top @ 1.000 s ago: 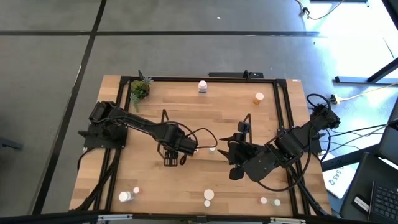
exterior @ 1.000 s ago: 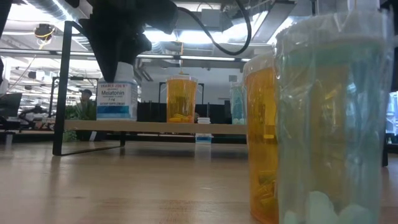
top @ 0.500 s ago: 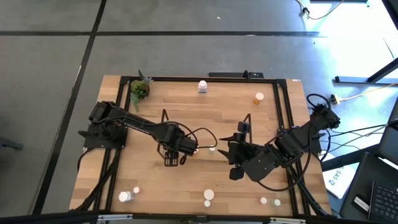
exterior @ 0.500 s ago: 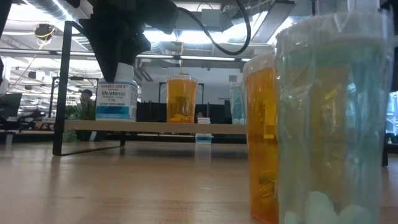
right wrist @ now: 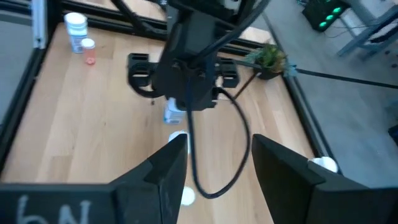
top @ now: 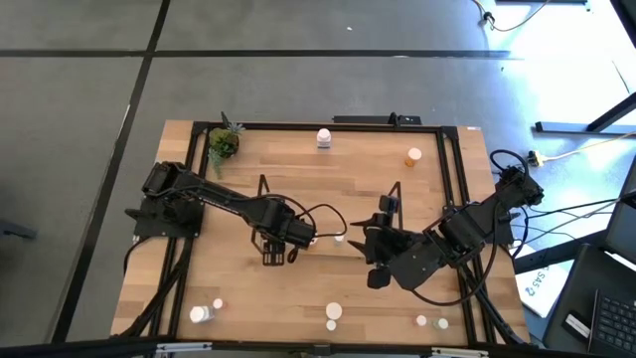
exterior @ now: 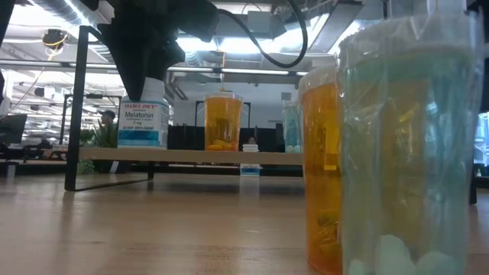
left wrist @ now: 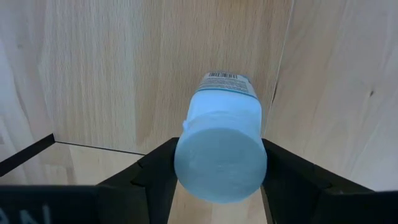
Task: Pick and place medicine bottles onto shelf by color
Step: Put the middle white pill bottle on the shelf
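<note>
My left claw (left wrist: 219,180) is clamped on the white-capped, white plastic melatonin bottle (exterior: 144,122), standing on the black-wire, wood-topped shelf (exterior: 191,156). It looks light, rigid and slick; gripping just under the cap suits. My right claw (right wrist: 214,168) waits apart, empty, above the counter (top: 298,293).

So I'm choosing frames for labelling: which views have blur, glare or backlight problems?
Low view: the near teal bottle and orange bottle are large and out of focus, and bright ceiling lights leave the left gripper a dark silhouette. Left wrist view: the white bottle has a bluish cast, its cap slightly soft. Right wrist view: generally blurred. High view: evenly lit, with glare on the floor at upper right.
</note>
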Available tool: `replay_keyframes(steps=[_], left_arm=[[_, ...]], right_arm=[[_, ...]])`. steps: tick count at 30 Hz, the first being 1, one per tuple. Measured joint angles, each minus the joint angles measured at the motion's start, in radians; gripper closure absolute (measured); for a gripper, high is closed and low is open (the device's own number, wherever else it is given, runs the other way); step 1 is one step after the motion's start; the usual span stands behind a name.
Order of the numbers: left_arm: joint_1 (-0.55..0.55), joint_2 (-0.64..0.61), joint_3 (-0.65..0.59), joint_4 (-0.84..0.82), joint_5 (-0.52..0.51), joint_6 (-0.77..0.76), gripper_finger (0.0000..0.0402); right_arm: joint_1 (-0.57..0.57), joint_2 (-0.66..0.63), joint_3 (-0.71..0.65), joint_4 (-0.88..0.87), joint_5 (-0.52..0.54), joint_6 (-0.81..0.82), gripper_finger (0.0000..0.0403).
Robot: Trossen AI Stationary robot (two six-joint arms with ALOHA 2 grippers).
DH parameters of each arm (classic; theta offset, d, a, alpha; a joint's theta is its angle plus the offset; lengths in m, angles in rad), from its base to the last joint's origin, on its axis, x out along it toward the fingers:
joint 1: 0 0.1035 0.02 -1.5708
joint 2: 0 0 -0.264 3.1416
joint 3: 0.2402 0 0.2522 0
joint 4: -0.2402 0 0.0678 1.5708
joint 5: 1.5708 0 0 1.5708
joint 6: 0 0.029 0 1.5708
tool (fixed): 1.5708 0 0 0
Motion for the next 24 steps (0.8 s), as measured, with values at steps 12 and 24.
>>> replay_keyframes(steps=[12,24], left_arm=[[0.000,0.000,0.000,0.000,0.000,0.000,0.0200],[0.000,0.000,0.000,0.001,0.000,-0.007,0.0199]], right_arm=[[0.000,0.000,0.000,0.002,-0.141,-0.002,0.0221],[0.000,0.000,0.000,0.011,-0.175,-0.003,0.0221]])
